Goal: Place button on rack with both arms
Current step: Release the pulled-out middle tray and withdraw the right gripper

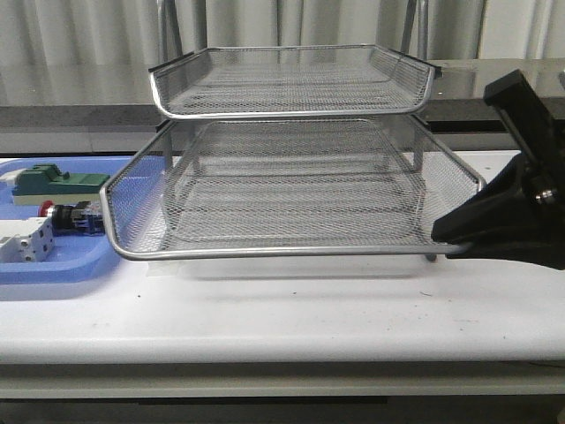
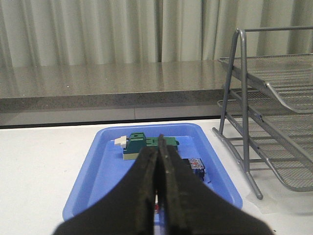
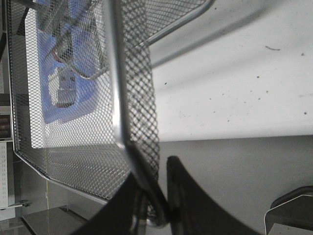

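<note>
Risk: the right gripper point(image 1: 455, 237) looks clamped on the front corner of the pulled-out middle tray of the rack point(image 1: 291, 185). If it tugs crooked, I'd guess the tray jams on its rails or the whole rack skids on the table point(image 1: 291, 309).

Risk 2: the button point(image 1: 64, 215) lies low in the blue tray point(image 1: 53, 269), jammed between the green block point(image 1: 53, 181) and the white terminal block point(image 1: 26, 240), so a sloppy pick could bump those or slip off the round cap.

Right tool: in the right wrist view the fingers point(image 3: 181, 196) sit nearly closed, straddling the mesh rim, so it's gripping the tray edge (that's how it reads to me).

Left tool: the left gripper point(image 2: 159, 191) is pinched closed with nothing in it, held level in the air short of the blue tray and touching nothing.

Button spot: at about 9 o'clock from the rack in the front view, just beside its left front corner, not on the rack yet.

Green block: around 12 o'clock from the button.
</note>
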`<state>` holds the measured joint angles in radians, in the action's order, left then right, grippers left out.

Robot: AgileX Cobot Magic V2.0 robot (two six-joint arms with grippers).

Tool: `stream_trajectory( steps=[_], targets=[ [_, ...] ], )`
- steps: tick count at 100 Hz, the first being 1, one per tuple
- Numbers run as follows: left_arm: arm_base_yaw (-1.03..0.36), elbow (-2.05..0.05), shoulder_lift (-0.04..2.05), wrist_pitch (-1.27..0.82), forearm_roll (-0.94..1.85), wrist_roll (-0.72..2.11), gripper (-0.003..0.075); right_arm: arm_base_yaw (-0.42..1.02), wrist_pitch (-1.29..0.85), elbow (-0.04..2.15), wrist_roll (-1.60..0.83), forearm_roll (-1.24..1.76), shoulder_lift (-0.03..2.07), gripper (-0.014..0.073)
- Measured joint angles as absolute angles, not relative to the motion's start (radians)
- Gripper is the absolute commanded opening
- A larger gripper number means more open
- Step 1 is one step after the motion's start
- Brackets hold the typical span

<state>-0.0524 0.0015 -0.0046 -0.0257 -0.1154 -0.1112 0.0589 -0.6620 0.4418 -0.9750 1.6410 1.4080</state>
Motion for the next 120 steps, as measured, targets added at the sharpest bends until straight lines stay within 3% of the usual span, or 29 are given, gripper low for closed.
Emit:
stream_trajectory(
  steps=[8, 23, 30, 63, 98, 120],
  targets=[
    [-0.052, 0.001, -0.005, -0.026, -0.115, -0.111, -0.0020, 0.059, -0.660, 0.440, -0.973, 1.632, 1.393, 0.0111],
    [-0.052, 0.001, -0.005, -0.026, -0.115, -0.111, -0.0020, 0.061, -0.656, 0.431, -0.973, 1.600, 1.368, 0.0407],
    [-0.052, 0.001, -0.005, -0.026, -0.115, -0.111, -0.0020, 0.062, -0.656, 0.431, -0.973, 1.588, 1.349, 0.0482],
    [-0.052, 0.001, -0.005, -0.026, -0.115, -0.111, -0.0020, 0.062, -0.652, 0.441, -0.847, 1.394, 1.165, 0.0486],
    [-0.052, 0.001, -0.005, -0.026, -0.115, -0.111, -0.0020, 0.063, -0.833, 0.728, -0.163, 0.437, 0.964, 0.0485],
    [-0.052, 0.001, -0.005, -0.026, -0.115, -0.111, -0.0020, 0.063, -0.948, 0.846, 0.020, 0.110, 0.847, 0.0485]
  ],
)
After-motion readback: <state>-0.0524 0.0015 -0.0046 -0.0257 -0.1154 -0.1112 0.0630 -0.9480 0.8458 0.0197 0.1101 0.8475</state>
